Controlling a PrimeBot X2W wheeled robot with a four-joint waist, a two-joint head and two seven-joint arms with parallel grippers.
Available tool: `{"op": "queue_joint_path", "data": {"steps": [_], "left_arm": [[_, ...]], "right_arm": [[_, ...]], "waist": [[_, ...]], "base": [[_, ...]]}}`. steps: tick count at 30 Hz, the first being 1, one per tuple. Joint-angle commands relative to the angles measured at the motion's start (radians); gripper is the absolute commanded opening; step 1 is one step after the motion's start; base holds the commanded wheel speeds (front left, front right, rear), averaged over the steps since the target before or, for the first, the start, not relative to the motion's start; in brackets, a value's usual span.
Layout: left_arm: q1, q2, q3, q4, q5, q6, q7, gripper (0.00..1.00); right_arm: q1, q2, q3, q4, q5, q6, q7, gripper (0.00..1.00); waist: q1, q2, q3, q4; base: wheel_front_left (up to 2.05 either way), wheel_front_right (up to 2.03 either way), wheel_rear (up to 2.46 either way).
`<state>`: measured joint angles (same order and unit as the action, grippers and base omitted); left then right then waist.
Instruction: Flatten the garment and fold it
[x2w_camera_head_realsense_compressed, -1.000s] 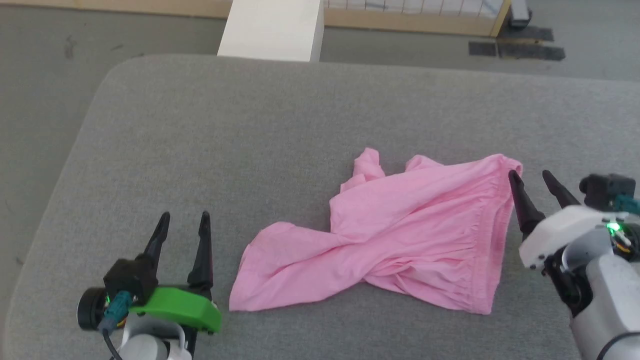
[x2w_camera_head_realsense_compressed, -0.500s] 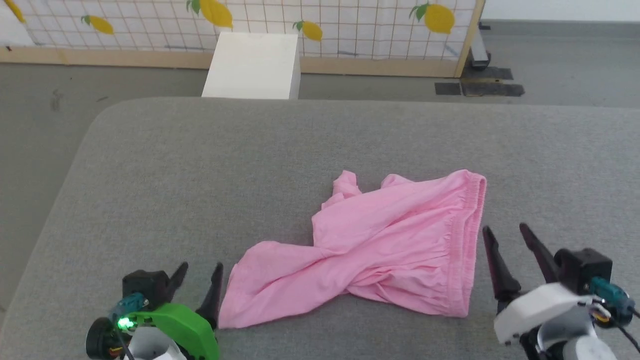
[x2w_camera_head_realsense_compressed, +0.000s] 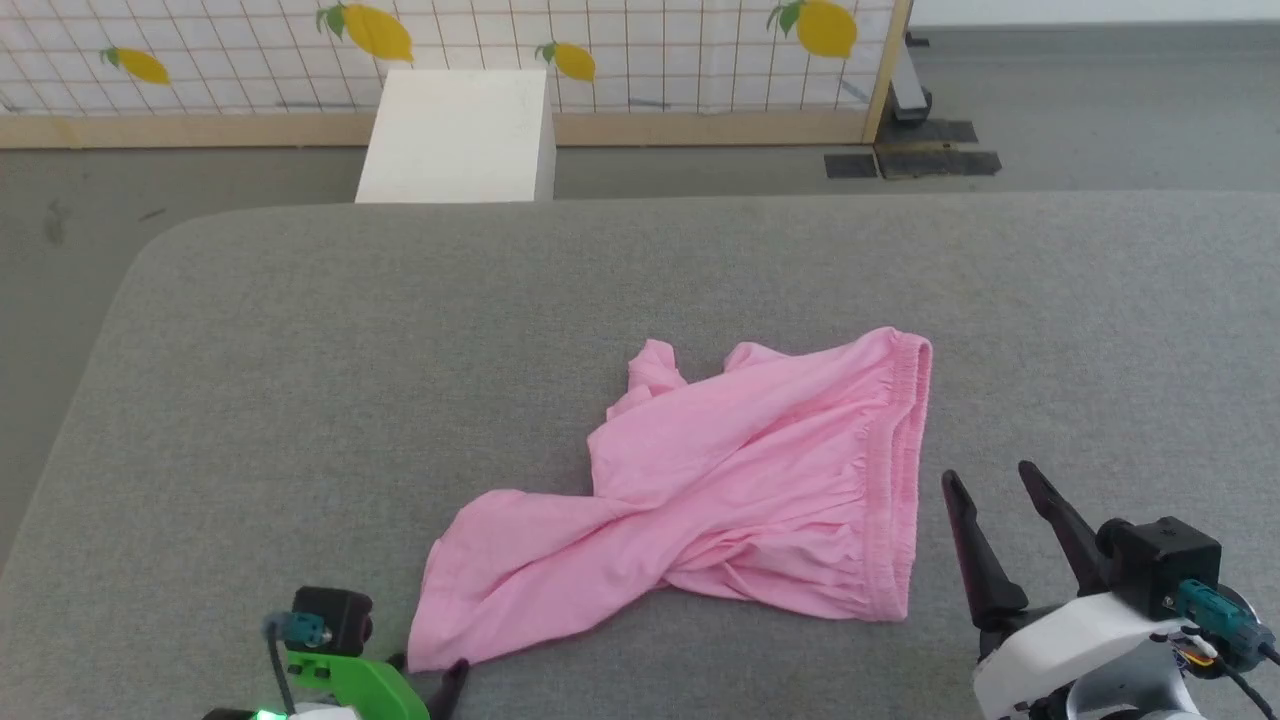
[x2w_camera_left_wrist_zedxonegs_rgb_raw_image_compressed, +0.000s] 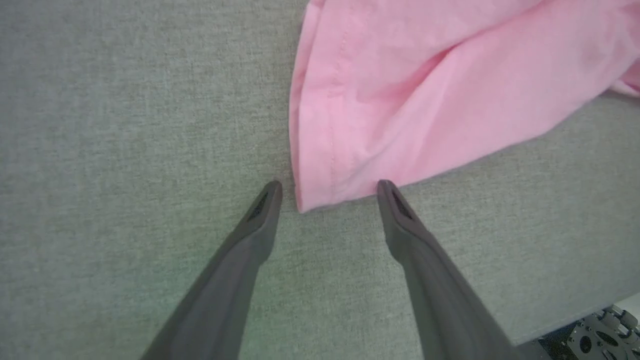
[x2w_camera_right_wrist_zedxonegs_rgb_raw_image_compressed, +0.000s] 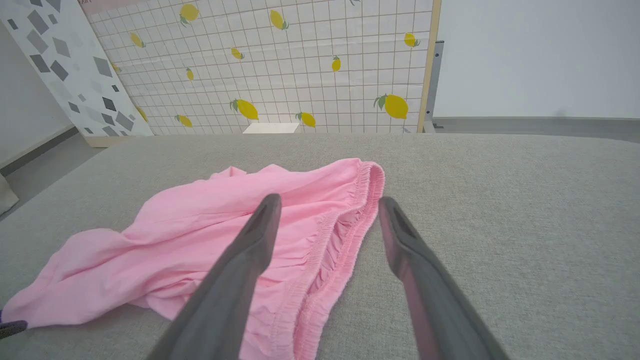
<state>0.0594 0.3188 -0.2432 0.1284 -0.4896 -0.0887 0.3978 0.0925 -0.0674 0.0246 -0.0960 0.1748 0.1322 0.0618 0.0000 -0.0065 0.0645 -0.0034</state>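
The garment (x2w_camera_head_realsense_compressed: 720, 480), plain pink and crumpled, lies on a broad grey fabric-covered surface (x2w_camera_head_realsense_compressed: 400, 330) with a rounded far-left corner, right of the middle and toward the near edge. Beyond that surface, across a strip of grey floor (x2w_camera_head_realsense_compressed: 1100, 100), stands a white gridded screen printed with yellow lemons (x2w_camera_head_realsense_compressed: 650, 40) in a pale wooden frame. A white box (x2w_camera_head_realsense_compressed: 455, 135) stands in front of the screen, close to the surface's far edge. The cloth is twisted across its middle, with one long flap running toward the near left and a small bunched fold sticking up at its far side. Its wider part spreads to the right and ends in the gathered elastic band (x2w_camera_head_realsense_compressed: 900, 450), which runs from far to near along that side. The right gripper (x2w_camera_head_realsense_compressed: 990, 480) stands just beside the near end of this band, apart from it, with its two dark fingers spread wide and holding nothing. In the right wrist view the band shows in the gap between those fingers. The left gripper (x2w_camera_left_wrist_zedxonegs_rgb_raw_image_compressed: 329, 187) is at the flap's near-left corner (x2w_camera_left_wrist_zedxonegs_rgb_raw_image_compressed: 310, 195), its fingers also spread wide and empty. That stitched corner lies between the two tips, though whether either tip touches the cloth cannot be told.
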Motion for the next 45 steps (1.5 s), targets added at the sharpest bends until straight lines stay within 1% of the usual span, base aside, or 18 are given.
{"op": "queue_joint_path", "data": {"steps": [1,6,9,10,11,12,13,14,16,19,22,26,30,36,42,43,44,45], "left_arm": [[-0.017,0.005,-0.006,0.021,-0.013,-0.007,0.015,1.00],[-0.075,-0.002,-0.036,0.095,-0.029,-0.019,0.044,1.00],[-0.095,-0.001,-0.078,0.138,-0.051,-0.029,0.110,1.00],[-0.095,0.003,-0.104,0.151,-0.065,-0.033,0.152,0.79],[-0.095,0.005,-0.124,0.156,-0.077,-0.036,0.180,0.50],[-0.093,0.005,-0.147,0.157,-0.097,-0.038,0.205,0.07],[-0.092,0.007,-0.162,0.155,-0.112,-0.039,0.221,0.00],[-0.091,0.012,-0.175,0.152,-0.127,-0.040,0.231,0.00],[-0.091,0.017,-0.180,0.143,-0.147,-0.041,0.218,0.00],[-0.092,0.024,-0.174,0.129,-0.155,-0.041,0.173,0.00],[-0.093,0.034,-0.164,0.102,-0.143,-0.040,0.120,0.00],[-0.092,0.045,-0.144,0.052,-0.121,-0.025,0.061,0.00],[-0.092,0.053,-0.136,-0.016,-0.094,-0.003,0.023,0.00],[-0.092,0.056,-0.138,-0.089,-0.073,0.014,0.005,0.00],[-0.097,0.055,-0.142,-0.111,-0.070,0.020,0.000,0.00],[-0.098,0.054,-0.143,-0.112,-0.070,0.020,-0.002,0.00],[-0.099,0.054,-0.143,-0.113,-0.070,0.021,-0.003,0.00],[-0.099,0.053,-0.143,-0.113,-0.070,0.022,-0.005,0.00]], "right_arm": [[0.011,0.005,0.005,-0.011,-0.007,-0.002,0.004,1.00],[0.008,0.008,0.010,-0.022,-0.005,-0.002,0.027,1.00],[0.006,0.007,0.006,-0.026,-0.003,-0.002,0.042,1.00],[0.006,0.006,0.003,-0.026,-0.003,-0.002,0.050,1.00],[0.006,0.004,0.001,-0.026,0.000,-0.002,0.056,1.00],[0.006,0.001,-0.001,-0.027,0.003,-0.002,0.064,1.00],[0.006,-0.003,-0.003,-0.026,0.007,-0.002,0.073,1.00],[0.007,-0.007,-0.006,-0.025,0.014,-0.002,0.087,1.00],[0.008,-0.020,-0.009,-0.021,0.031,-0.002,0.116,1.00],[0.005,-0.038,-0.010,-0.008,0.068,-0.002,0.173,1.00],[-0.010,-0.072,-0.002,0.018,0.117,-0.002,0.255,1.00],[-0.059,-0.120,0.022,0.060,0.185,-0.002,0.357,1.00],[-0.132,-0.154,0.058,0.107,0.244,-0.002,0.426,1.00],[-0.259,-0.196,0.131,0.214,0.314,-0.002,0.501,1.00],[-0.368,-0.220,0.205,0.344,0.377,-0.002,0.533,1.00],[-0.380,-0.223,0.215,0.361,0.388,-0.002,0.535,0.61],[-0.388,-0.226,0.223,0.372,0.398,-0.002,0.535,0.26],[-0.397,-0.231,0.234,0.384,0.409,-0.002,0.535,0.00]], "waist": [[0.0000,0.0065,0.018,-0.012],[0.0000,0.0065,0.047,-0.030],[0.0000,0.0065,0.061,-0.038],[0.0000,0.0065,0.064,-0.043],[0.0000,0.0065,0.066,-0.045],[0.0000,0.0065,0.069,-0.047],[0.0000,0.0065,0.073,-0.049],[0.0000,0.0065,0.075,-0.049],[0.0000,0.0065,0.078,-0.046],[0.0000,0.0065,0.079,-0.035],[0.0000,0.0065,0.075,-0.016],[0.0000,0.0065,0.069,0.012],[0.0000,0.0065,0.067,0.041],[0.0000,0.0065,0.079,0.068],[0.0000,0.0065,0.095,0.081],[0.0000,0.0065,0.097,0.084],[0.0000,0.0065,0.098,0.086],[0.0000,0.0065,0.099,0.088]], "base": [[0.00,0.00,0.00],[0.00,0.00,0.00],[0.00,0.00,0.00],[0.00,0.00,0.00],[0.00,0.00,0.00],[0.00,0.00,0.00],[0.00,0.00,0.00],[0.00,0.00,0.00],[0.00,0.00,0.00],[0.00,0.00,0.00],[0.00,0.00,0.00],[0.00,0.00,0.00],[0.00,0.00,0.00],[0.00,0.00,0.00],[0.00,0.00,0.00],[0.00,0.00,0.00],[0.00,0.00,0.00],[0.00,0.00,0.00]]}}
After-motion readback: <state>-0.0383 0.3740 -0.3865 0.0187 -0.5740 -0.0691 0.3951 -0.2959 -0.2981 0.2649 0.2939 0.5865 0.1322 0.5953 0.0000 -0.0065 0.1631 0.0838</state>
